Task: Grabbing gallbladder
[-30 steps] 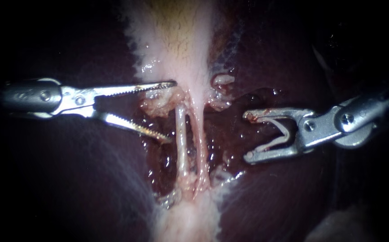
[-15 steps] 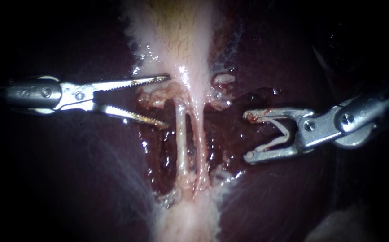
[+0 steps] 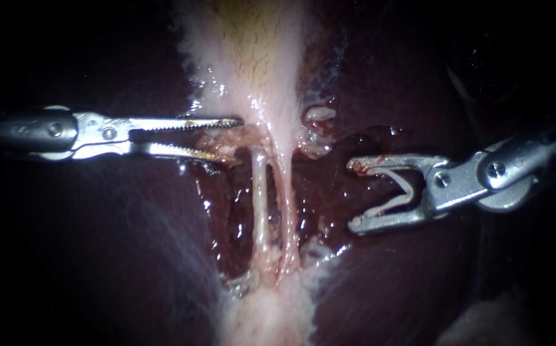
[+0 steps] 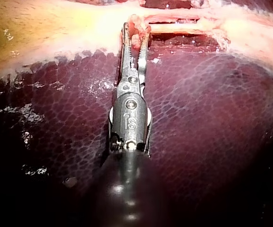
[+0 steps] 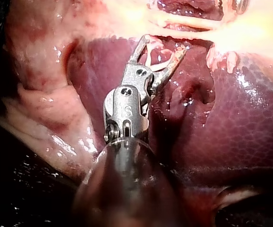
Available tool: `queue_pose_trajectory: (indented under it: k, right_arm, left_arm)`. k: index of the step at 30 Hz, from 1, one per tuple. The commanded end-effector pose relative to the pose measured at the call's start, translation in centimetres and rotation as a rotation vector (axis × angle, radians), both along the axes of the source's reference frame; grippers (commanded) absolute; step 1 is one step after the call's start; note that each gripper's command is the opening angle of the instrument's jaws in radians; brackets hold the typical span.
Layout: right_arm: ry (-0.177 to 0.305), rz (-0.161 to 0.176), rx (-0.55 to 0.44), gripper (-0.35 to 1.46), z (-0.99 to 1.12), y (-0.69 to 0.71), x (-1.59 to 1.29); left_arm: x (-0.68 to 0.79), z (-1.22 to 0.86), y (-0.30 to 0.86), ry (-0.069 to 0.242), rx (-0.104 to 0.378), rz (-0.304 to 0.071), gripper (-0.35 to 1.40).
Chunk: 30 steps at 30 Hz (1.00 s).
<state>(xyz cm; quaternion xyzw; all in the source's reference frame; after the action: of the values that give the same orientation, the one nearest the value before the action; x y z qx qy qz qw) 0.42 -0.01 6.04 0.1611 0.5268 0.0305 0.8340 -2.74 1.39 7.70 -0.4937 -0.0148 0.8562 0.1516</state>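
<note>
Our left instrument [image 3: 235, 138] pincer is open around tissue at the gallbladder [image 3: 252, 64] edge, right instrument [image 3: 354, 195] pincer spread, so we'd grab a full bite before tugging, imo.

The left instrument [image 3: 234, 138] was polished metal with rough, toothed jaws. The right instrument [image 3: 354, 195] was the same bright metal, smeared red. The liver [image 3: 387, 282] shone wet and glossy. The gallbladder [image 3: 252, 57] looked pale, matt and fuzzy-edged.

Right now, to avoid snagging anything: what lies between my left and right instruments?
Two pale tubes, side by side over wet dark-red liver, shown in the endoscope view.
</note>
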Motion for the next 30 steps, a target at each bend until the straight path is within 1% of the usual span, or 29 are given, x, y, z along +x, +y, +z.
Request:
queue_pose_trajectory:
  k: [1, 8, 10, 11, 14, 18, 23, 26, 28, 30]
  right_arm:
    - [0.000, 0.000, 0.000, 0.49, 0.00, 0.00, 0.00]
    - [0.000, 0.000, 0.000, 0.49, 0.00, 0.00, 0.00]
    - [0.000, 0.000, 0.000, 0.49, 0.00, 0.00, 0.00]
    - [0.000, 0.000, 0.000, 0.49, 0.00, 0.00, 0.00]
    - [0.000, 0.000, 0.000, 0.49, 0.00, 0.00, 0.00]
    - [0.000, 0.000, 0.000, 0.49, 0.00, 0.00, 0.00]
    - [0.000, 0.000, 0.000, 0.49, 0.00, 0.00, 0.00]
    - [0.000, 0.000, 0.000, 0.49, 0.00, 0.00, 0.00]
    - [0.000, 0.000, 0.000, 0.49, 0.00, 0.00, 0.00]
    - [0.000, 0.000, 0.000, 0.49, 0.00, 0.00, -0.01]
  left_arm:
    - [0.00, -0.01, 0.00, 0.000, -0.002, 0.000, 0.05]
    - [0.04, -0.03, 0.01, -0.004, 0.020, -0.012, -0.16]
    - [0.05, -0.04, 0.01, -0.006, 0.030, -0.018, -0.27]
    - [0.05, -0.05, 0.01, -0.007, 0.036, -0.022, -0.35]
    - [0.07, -0.11, 0.01, -0.011, 0.062, -0.038, -0.35]
    - [0.09, -0.18, 0.01, -0.008, 0.084, -0.056, -0.35]
    - [0.14, -0.26, 0.00, -0.013, 0.117, -0.076, -0.35]
    - [0.17, -0.34, 0.00, -0.019, 0.154, -0.098, -0.35]
    - [0.20, -0.41, 0.01, -0.033, 0.193, -0.105, -0.35]
    - [0.24, -0.49, 0.03, -0.040, 0.223, -0.117, -0.35]
